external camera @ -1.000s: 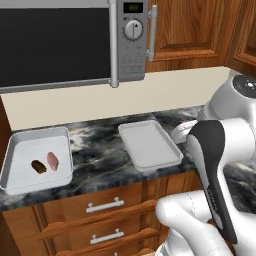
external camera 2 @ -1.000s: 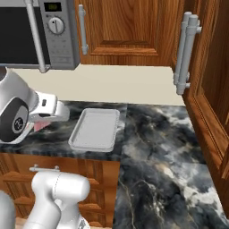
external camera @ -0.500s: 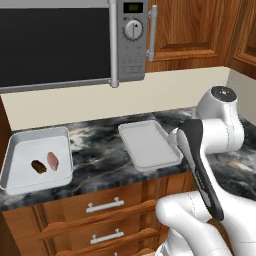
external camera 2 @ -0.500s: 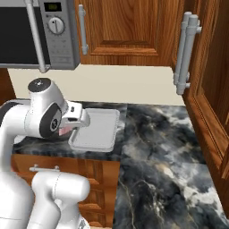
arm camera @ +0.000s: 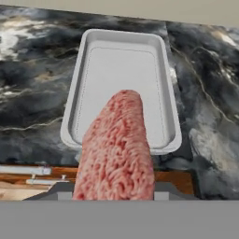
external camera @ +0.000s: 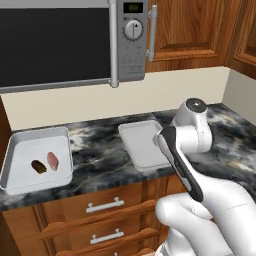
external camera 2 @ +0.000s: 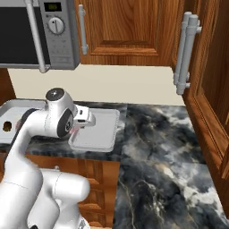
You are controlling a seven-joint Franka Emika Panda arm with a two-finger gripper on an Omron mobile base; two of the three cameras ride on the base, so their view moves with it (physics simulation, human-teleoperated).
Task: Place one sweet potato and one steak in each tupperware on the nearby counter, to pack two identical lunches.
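Near tray (arm camera: 122,79) floor is bare and open from above; raised rim must be cleared. Far tray (external camera: 20,150) is partly taken by 2 food pieces.

— We see even, soft light everywhere, with no glare on the counter (external camera: 105,155).
— Agreed; we find only faint shadows under the tupperware (arm camera: 121,88) rim, and all views sharp.
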